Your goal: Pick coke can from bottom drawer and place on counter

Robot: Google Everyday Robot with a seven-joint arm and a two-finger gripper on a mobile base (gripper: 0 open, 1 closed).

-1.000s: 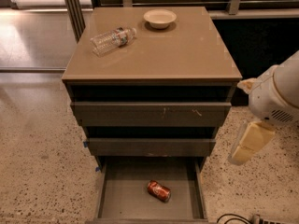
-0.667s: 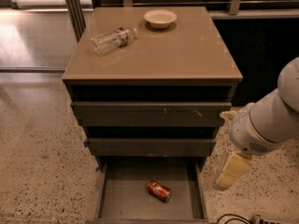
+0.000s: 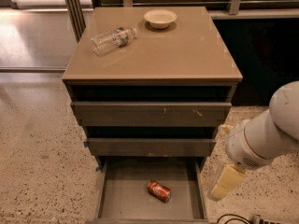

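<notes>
The coke can [image 3: 159, 191], red with silvery ends, lies on its side on the grey floor of the bottom drawer [image 3: 126, 200], which is pulled open. The counter [image 3: 177, 50] is the glossy tan top of the cabinet. My gripper [image 3: 224, 183], cream-coloured, hangs from the white arm at the lower right, just outside the drawer's right wall, to the right of the can and apart from it.
A clear water bottle [image 3: 112, 38] lies on its side at the counter's back left. A cream bowl [image 3: 160, 17] stands at the counter's back. The two upper drawers [image 3: 149, 113] are shut. Speckled floor lies on both sides. A black cable [image 3: 233, 217] lies at the bottom right.
My arm and gripper have moved left and down, from beside the upper drawers to beside the open bottom drawer. The can, bottle and bowl have not moved.
</notes>
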